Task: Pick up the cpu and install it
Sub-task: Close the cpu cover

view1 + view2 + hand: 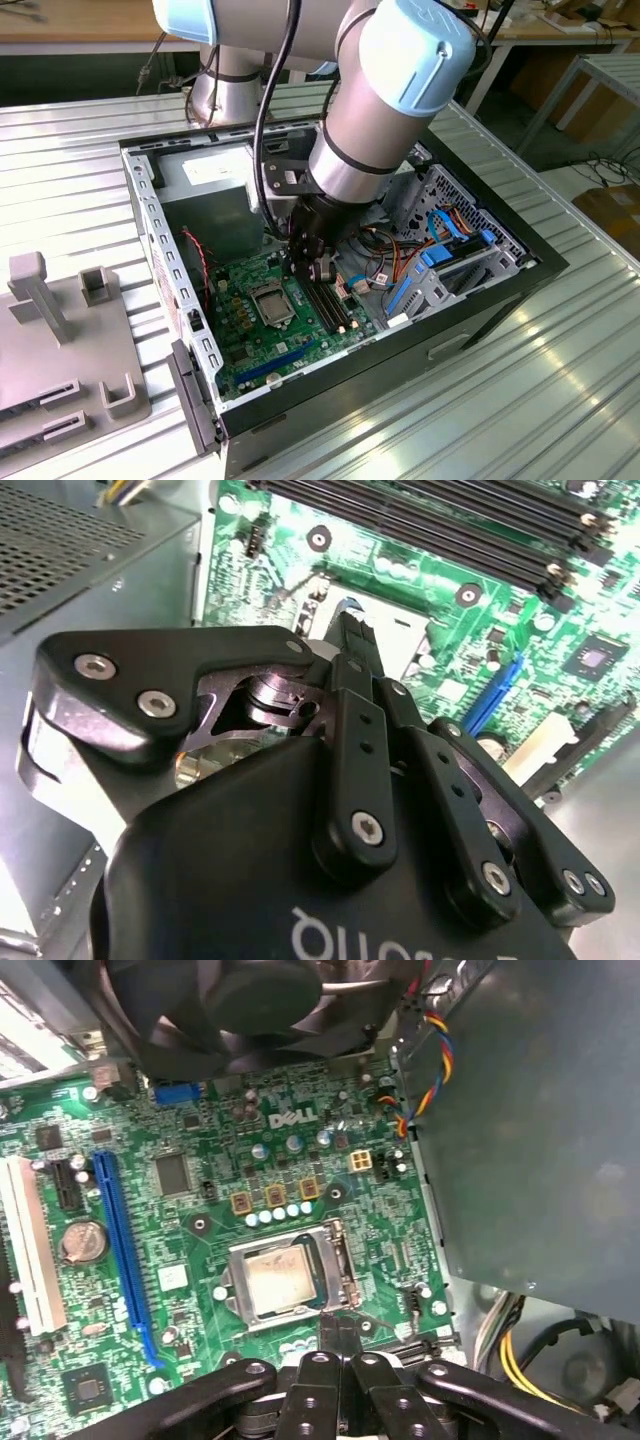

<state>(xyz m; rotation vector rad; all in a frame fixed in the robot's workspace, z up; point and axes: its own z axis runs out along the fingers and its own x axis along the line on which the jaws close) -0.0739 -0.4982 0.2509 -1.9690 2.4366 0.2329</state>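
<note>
One open black and grey metal computer case lies on the ribbed metal bench, and it holds one green motherboard, one blue drive bracket and a bundle of coloured cables. One robot arm reaches into the case, its black claw low over the board beside the long black memory slots. In both wrist views the fingers stand pressed together with nothing between them, their tips at the edge of the metal socket frame. One small square cpu with a dull silvery-grey top lies flat inside that socket, just ahead of the fingertips and not touched by them. In the first wrist view, one long blue expansion slot, one white slot and one round coin battery sit to the side of the claw, and one black fan stands beyond the socket. One grey plastic fixture rests on the bench outside the case, well apart from the claw.
</note>
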